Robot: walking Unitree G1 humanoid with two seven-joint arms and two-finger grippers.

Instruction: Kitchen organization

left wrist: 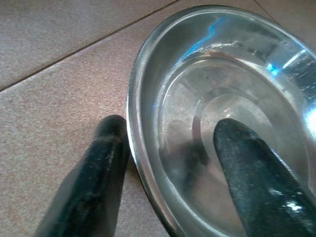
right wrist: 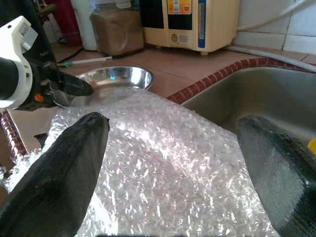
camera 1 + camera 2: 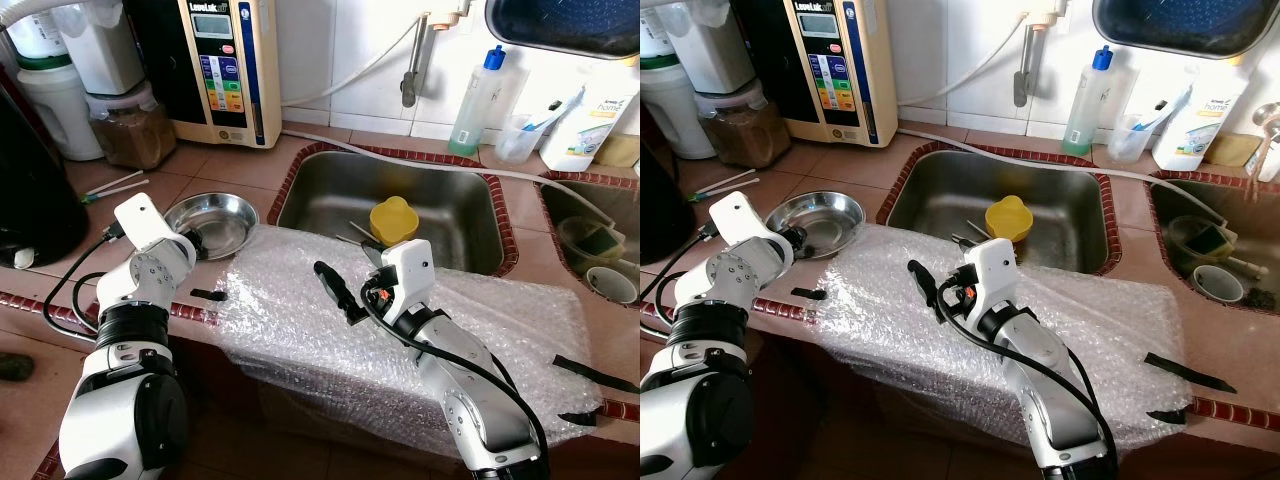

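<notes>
Right gripper (image 3: 338, 288): jaws apart, empty, above the bubble wrap (image 3: 420, 330).
Left gripper (image 1: 173, 163): jaws apart, straddling the steel bowl (image 3: 212, 222) rim on the table (image 3: 200, 165).
Progress: early; bowl ungrasped, yellow cup (image 3: 393, 219) in sink (image 3: 330, 190).

I'm in a home kitchen: tiled tabletop (image 3: 230, 170), steel sink (image 3: 330, 200), soap bottle (image 3: 478, 105), water purifier (image 3: 225, 65).
</notes>
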